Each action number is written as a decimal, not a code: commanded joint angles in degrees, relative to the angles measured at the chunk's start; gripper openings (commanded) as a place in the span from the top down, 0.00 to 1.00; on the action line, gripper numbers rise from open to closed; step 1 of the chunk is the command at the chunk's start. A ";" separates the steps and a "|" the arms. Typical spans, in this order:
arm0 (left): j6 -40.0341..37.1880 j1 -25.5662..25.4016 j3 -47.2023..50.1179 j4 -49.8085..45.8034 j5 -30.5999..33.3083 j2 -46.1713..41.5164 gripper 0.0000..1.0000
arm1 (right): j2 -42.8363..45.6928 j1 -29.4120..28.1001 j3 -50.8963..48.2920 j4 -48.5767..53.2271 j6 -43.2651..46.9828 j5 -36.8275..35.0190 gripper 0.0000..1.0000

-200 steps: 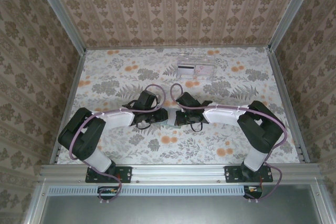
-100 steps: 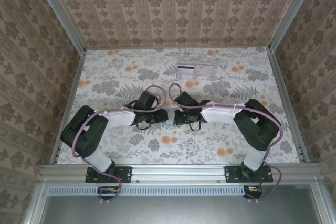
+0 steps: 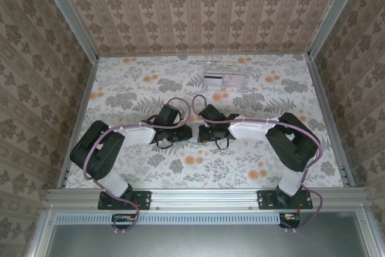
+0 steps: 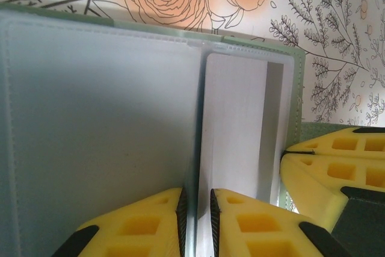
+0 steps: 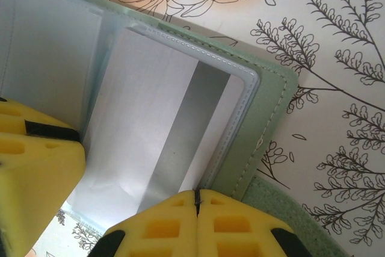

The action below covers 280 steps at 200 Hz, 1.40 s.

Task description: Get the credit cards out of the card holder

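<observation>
Right gripper (image 5: 196, 200) is clenched on the edge of the card holder (image 5: 269, 103) — left gripper (image 4: 197, 206) is closing on a thin layer at its pocket. Card or flap, I can't tell.

Open grey-green card holder (image 4: 96, 148) flat on floral table (image 4: 337, 40), one pale card (image 4: 231, 136) in its clear sleeve.

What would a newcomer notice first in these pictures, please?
The left gripper and right gripper meet at mid-table over the open grey-green card holder. A pale card shows inside it, beside the left gripper. A clear tray with cards inside stands near the far edge.
</observation>
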State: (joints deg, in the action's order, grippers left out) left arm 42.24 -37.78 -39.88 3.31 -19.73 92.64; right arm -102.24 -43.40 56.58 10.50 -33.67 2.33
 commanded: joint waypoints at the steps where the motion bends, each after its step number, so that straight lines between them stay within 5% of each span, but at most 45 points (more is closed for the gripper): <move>1: -0.84 0.07 -1.06 0.27 -1.01 0.78 0.80 | -1.32 -0.78 1.23 0.22 -0.43 1.86 0.98; 34: -0.62 0.01 -1.16 0.56 -1.45 0.44 0.84 | -1.55 -0.90 1.34 0.22 -0.52 1.90 0.98; 69: -0.24 0.16 -0.97 0.30 -1.81 -0.56 1.00 | -1.56 -0.91 0.95 0.53 -0.43 1.04 0.98; 193: -0.49 3.33 0.87 -0.68 -2.96 -4.80 1.00 | -1.84 -0.62 0.28 0.74 -0.69 0.18 0.98; 228: 0.20 3.15 0.46 2.31 -4.92 -3.02 0.77 | -1.93 -0.58 0.29 0.72 -0.78 0.40 0.98; 280: -0.14 3.19 -0.68 3.01 -5.39 -0.59 0.76 | -1.90 -0.68 0.39 0.70 -0.78 0.63 0.98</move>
State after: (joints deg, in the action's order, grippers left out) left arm 42.48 -34.68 -39.40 4.78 -23.70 90.59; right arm -102.41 -43.46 56.69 10.46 -33.69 2.31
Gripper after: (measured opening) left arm 0.241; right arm 0.065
